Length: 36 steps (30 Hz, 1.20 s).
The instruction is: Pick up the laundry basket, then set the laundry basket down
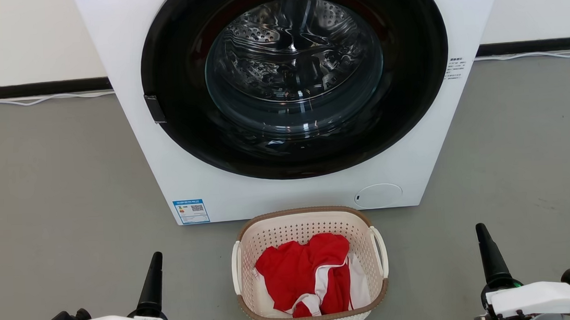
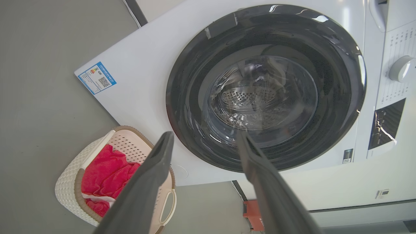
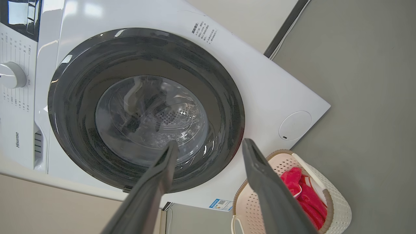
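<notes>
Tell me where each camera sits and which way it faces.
Head view: on the head, looking forward and down at the washing machine and the laundry basket on the floor before it; left gripper and right gripper at the bottom corners.
Left wrist view: on the left wrist, looking along its open fingers at the machine's door; basket lower left.
Right wrist view: on the right wrist, along its open fingers at the door; basket lower right.
Shared: all show the door and the basket's red clothing.

I see the basket [image 1: 288, 229] upright on the floor [image 1: 50, 189], just before the washer [image 1: 180, 184]: cream, perforated, brown rim, red cloth [image 1: 294, 270] inside.
</notes>
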Tool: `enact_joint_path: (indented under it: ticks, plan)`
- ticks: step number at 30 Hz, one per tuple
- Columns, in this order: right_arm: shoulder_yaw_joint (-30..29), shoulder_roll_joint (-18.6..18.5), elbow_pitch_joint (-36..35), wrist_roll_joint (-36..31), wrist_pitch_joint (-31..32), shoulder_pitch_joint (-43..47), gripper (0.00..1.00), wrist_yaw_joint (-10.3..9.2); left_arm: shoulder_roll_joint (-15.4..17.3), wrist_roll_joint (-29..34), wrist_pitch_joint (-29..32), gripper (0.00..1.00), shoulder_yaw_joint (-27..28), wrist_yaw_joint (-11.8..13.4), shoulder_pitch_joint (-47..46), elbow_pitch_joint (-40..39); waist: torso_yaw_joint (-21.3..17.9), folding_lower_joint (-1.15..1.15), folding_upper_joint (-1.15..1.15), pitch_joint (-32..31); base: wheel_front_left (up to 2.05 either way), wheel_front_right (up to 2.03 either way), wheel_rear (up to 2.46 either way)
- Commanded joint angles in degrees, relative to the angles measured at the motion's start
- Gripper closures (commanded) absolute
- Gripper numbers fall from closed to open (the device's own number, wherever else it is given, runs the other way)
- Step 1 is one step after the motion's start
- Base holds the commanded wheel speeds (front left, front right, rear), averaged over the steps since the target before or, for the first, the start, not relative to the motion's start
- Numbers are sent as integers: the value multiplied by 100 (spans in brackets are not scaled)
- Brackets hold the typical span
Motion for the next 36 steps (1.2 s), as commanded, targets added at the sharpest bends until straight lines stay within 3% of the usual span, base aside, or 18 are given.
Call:
enact_joint_path:
  ticks: [1,36]
  plan:
    - [61,-77,-195,-227,-85,-51,0,19,42,218,-63,0,38,24,-128,-192,-4,-1,0,-2,0,0,0]
    - [166,-180,-153,-2911,-656,2,0,32,71,2777,-634,0,0,158,-22,-282,-18,-1,0,-30,0,0,0]
